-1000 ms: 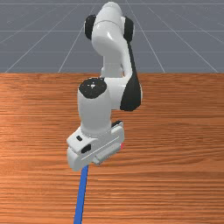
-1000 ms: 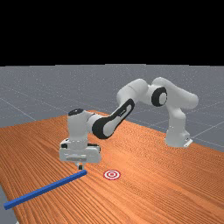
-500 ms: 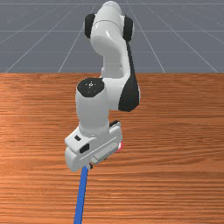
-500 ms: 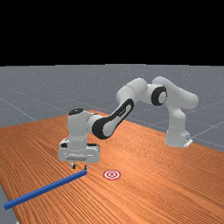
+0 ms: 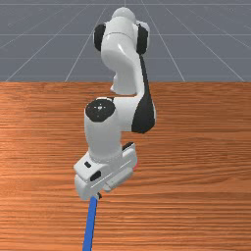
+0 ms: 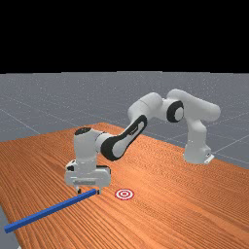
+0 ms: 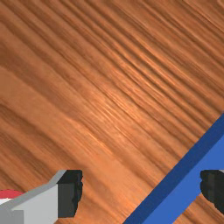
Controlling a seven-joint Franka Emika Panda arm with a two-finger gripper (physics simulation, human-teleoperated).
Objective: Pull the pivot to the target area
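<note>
Gripper (image 7: pixel 141 192) spread wide at blue bar's (image 6: pixel 51 210) end, nothing clamped; bar's short of bullseye target (image 6: pixel 124 194), whole pull remains.

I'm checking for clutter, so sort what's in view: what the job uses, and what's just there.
For the job:
blue bar, presumably the pivot
red-and-white target
open gripper

Just surroundings:
wooden table
grey floor

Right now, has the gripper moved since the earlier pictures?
Yes, downward: in the far view, the gripper sits lower against the fixed red-and-white target.
</note>
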